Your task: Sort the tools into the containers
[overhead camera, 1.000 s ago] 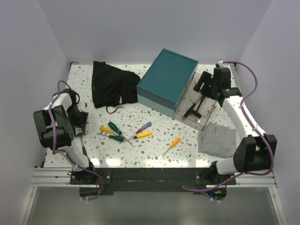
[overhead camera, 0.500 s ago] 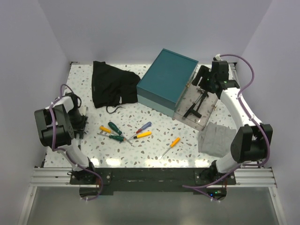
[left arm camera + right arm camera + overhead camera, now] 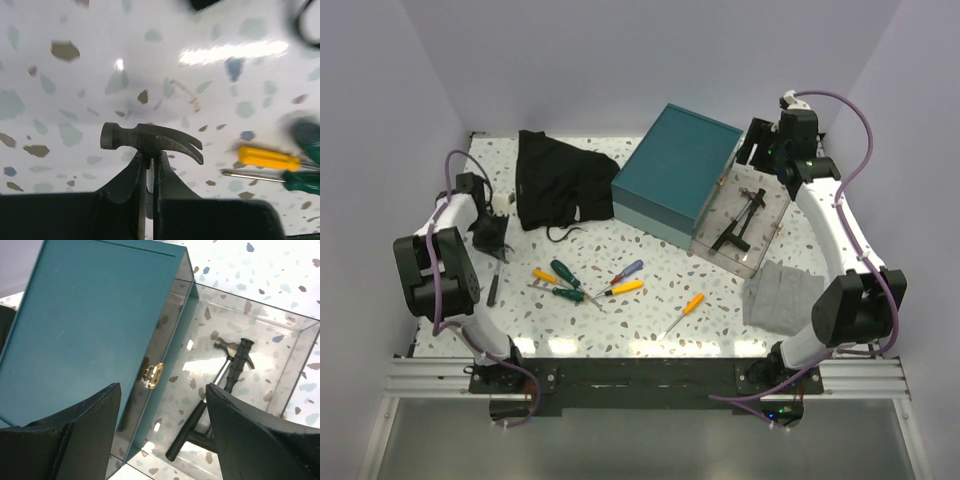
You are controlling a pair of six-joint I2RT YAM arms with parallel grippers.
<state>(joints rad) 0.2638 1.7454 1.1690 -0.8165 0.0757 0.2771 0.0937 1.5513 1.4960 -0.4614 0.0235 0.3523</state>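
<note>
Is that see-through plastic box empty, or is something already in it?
Not empty. Through the walls of the clear box, the right wrist view shows a hammer and a black T-shaped tool lying on its floor.

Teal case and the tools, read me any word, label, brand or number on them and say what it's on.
None can be read.
The teal case is plain, and its brass clasp shows no lettering.
The hammer shows no lettering.
The yellow screwdriver handle is too blurred to tell.

Lab test booth: plain white walls (image 3: 620,60) enclose speckled table (image 3: 730,290)
</note>
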